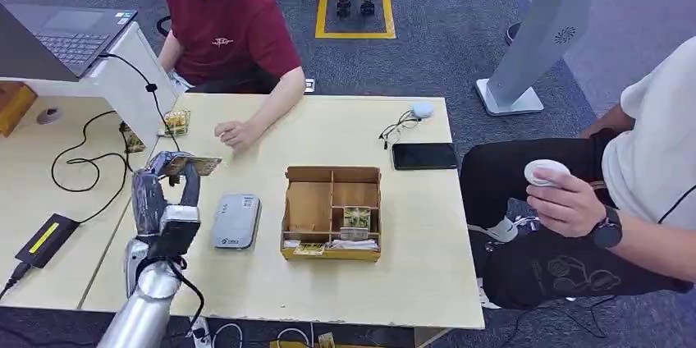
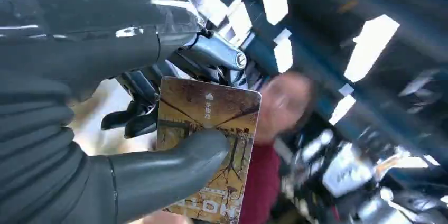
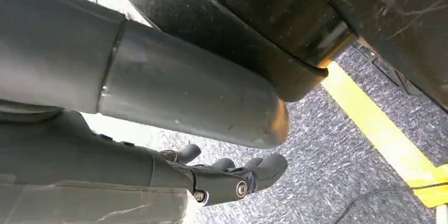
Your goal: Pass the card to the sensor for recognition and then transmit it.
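Sensor [image 1: 236, 222] beside divided box [image 1: 332, 212].

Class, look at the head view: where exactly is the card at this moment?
The card is held up by the robot's left hand above the table's left part, just left of the grey sensor and in front of the seated person in red.
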`<action>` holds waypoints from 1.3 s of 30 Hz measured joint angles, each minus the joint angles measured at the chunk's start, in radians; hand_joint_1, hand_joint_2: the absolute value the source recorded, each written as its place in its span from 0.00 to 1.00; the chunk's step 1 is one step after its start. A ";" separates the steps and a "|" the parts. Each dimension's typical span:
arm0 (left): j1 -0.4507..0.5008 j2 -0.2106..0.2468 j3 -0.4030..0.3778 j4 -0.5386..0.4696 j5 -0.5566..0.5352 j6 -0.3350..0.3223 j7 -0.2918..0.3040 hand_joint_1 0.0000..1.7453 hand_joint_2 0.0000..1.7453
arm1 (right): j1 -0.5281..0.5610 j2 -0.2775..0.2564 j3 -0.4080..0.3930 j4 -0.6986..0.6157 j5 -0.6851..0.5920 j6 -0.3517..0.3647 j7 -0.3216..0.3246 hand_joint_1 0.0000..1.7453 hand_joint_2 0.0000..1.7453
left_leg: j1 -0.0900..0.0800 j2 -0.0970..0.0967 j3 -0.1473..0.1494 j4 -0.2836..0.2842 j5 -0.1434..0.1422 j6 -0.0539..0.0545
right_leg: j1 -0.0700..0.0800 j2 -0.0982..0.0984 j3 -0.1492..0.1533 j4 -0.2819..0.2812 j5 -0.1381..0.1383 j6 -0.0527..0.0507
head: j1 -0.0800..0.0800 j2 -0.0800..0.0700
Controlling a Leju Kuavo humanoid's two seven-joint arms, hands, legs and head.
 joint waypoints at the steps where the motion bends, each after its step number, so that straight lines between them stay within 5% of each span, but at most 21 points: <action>1: -0.004 0.000 0.016 0.002 -0.166 0.047 -0.023 1.00 1.00 | -0.004 -0.001 0.001 0.000 0.008 0.009 0.002 0.00 0.00 | 0.000 0.000 0.000 0.000 0.000 0.000 | 0.000 0.000 0.000 0.000 0.000 0.000 | 0.000 0.000; 4: -0.023 -0.023 0.139 0.005 -0.531 0.079 -0.113 1.00 1.00 | -0.011 -0.002 0.005 0.000 0.022 0.025 0.005 0.00 0.00 | 0.000 0.001 0.000 0.000 0.000 0.000 | 0.000 0.001 -0.001 0.000 0.000 -0.001 | 0.000 0.000; 8: -0.040 -0.049 0.261 0.005 -0.621 0.080 -0.142 1.00 1.00 | -0.014 -0.002 0.009 0.000 0.024 0.028 0.006 0.00 0.00 | 0.000 0.002 0.000 0.000 0.000 -0.001 | 0.000 0.001 -0.002 0.001 0.001 -0.001 | -0.002 0.000; 18: -0.117 -0.118 0.435 0.061 -0.671 0.080 -0.152 1.00 1.00 | -0.013 -0.001 0.014 -0.001 0.024 0.024 0.000 0.00 0.00 | 0.000 0.002 0.000 0.000 0.000 -0.001 | 0.000 0.001 -0.002 0.001 0.001 -0.001 | -0.002 0.000; 39: -0.144 -0.143 0.445 0.138 -0.677 0.081 -0.140 1.00 1.00 | -0.009 -0.002 0.014 -0.001 0.024 0.019 -0.011 0.00 0.00 | 0.000 0.002 0.000 0.000 0.000 -0.001 | 0.000 0.001 -0.003 0.001 0.001 -0.001 | -0.002 0.000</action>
